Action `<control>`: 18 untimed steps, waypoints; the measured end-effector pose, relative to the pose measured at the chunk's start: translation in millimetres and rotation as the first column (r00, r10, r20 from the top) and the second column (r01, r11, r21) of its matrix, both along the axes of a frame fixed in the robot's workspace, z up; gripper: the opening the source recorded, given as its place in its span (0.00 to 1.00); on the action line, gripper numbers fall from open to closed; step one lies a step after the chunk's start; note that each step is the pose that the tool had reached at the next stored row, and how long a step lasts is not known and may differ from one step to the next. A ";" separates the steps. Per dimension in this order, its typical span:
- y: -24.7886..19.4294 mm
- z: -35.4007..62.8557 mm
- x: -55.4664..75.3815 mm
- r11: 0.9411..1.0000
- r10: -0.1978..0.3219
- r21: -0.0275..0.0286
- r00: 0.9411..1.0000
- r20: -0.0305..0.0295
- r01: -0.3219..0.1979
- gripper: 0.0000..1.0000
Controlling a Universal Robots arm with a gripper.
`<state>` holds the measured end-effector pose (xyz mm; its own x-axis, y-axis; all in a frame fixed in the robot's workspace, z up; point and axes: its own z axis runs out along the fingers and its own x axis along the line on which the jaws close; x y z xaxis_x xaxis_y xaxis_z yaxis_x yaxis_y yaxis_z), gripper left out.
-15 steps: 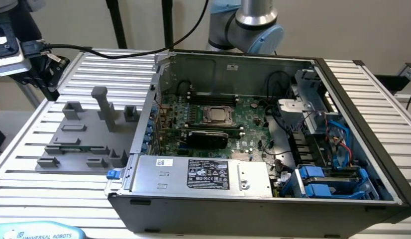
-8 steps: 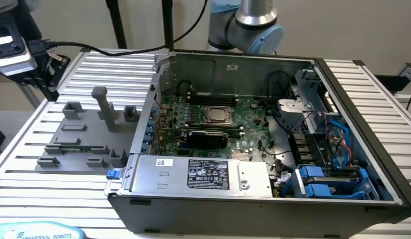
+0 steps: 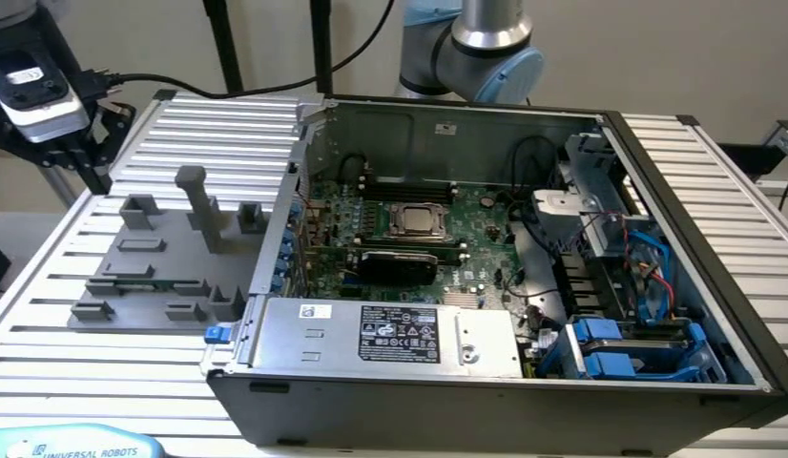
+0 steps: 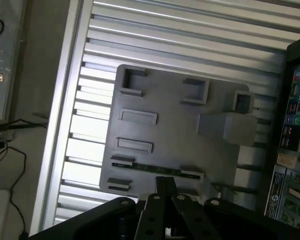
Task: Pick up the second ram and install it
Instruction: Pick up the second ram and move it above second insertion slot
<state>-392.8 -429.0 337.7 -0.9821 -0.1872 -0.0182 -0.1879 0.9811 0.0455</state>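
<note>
A slatted metal table (image 3: 63, 372) carries an open computer case (image 3: 496, 412) and, just beside it on the exterior view's left, a flat grey fixture plate (image 3: 158, 260) with raised grey blocks. The ram (image 3: 153, 283), a thin green stick, stands on its long edge on the plate, seated between two small grey clips near the plate's edge closest to the exterior camera. It runs along that edge, well apart from the case. In the wrist view the ram (image 4: 145, 167) appears as a narrow green strip across the plate (image 4: 170, 120), with one clip at each end. The gripper (image 4: 165, 184) hangs above the plate with its dark fingers pressed together and nothing between them. Its tips point down toward the middle of the ram, but they are above it and not touching it. Inside the case, the green motherboard (image 3: 484, 205) lies flat with a square processor socket (image 3: 417, 221) near its centre, and a silver power supply (image 3: 394, 334) sits along the case's near wall.
</note>
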 end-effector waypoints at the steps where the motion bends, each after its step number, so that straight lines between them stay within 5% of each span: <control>1: 0.0 -0.2 0.0 1.000 0.018 0.000 1.000 0.000 -0.018 0.11; 9: 0.0 -2.4 0.0 0.987 0.163 0.000 0.987 0.000 -0.163 0.11; 18: -0.1 -8.2 0.1 0.949 0.314 -0.003 0.949 0.002 -0.314 0.11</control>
<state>-392.7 -429.1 329.5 -0.8734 -0.4866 -0.0200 -0.4870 0.8724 0.0422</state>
